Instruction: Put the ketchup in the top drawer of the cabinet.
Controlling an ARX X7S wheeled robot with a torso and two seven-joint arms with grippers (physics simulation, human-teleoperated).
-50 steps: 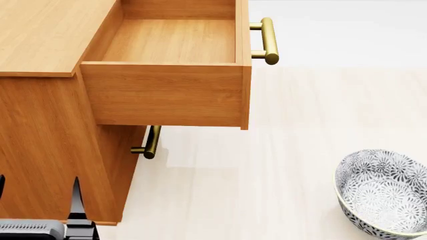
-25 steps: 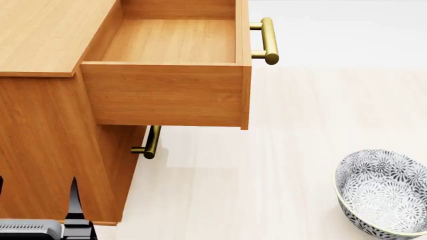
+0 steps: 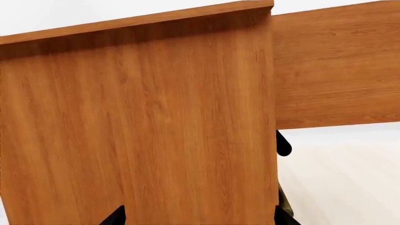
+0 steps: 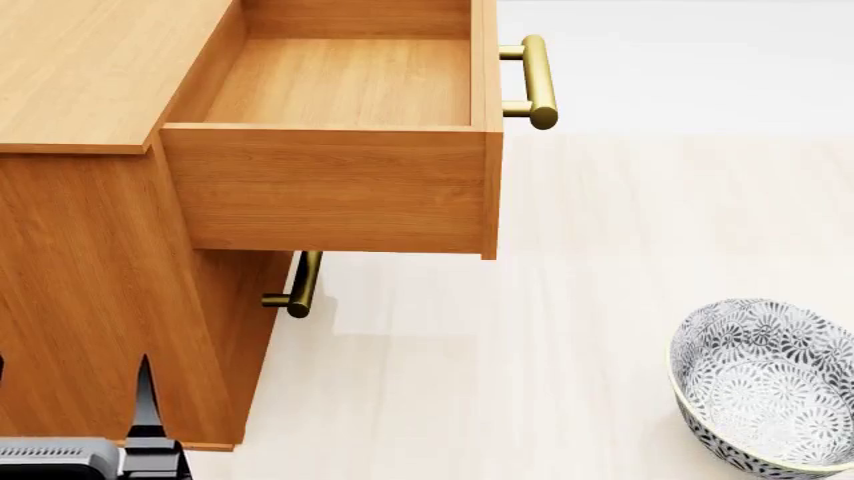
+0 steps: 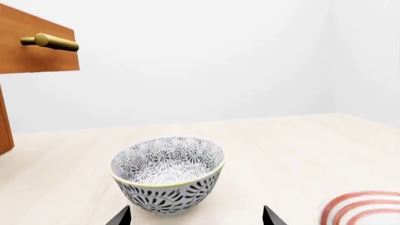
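The ketchup is out of view in every frame. The cabinet (image 4: 94, 300) stands at the left, with its top drawer (image 4: 327, 190) pulled out, showing a bare wooden floor and a brass handle (image 4: 537, 80). My left gripper (image 4: 74, 405) is open low beside the cabinet's near side; in the left wrist view its fingertips (image 3: 115, 216) frame the cabinet's side panel (image 3: 137, 131), with the drawer's side (image 3: 337, 65) beyond. My right gripper (image 5: 196, 216) is open and holds nothing, just short of the patterned bowl (image 5: 167, 172); it does not show in the head view.
The grey-white bowl (image 4: 767, 385) sits on the pale floor at the right. The lower drawer's brass handle (image 4: 304, 285) juts out under the open drawer. A red-striped plate (image 5: 362, 208) lies near the bowl in the right wrist view.
The left gripper has shifted slightly left in the head view. Drawer and bowl have not moved.
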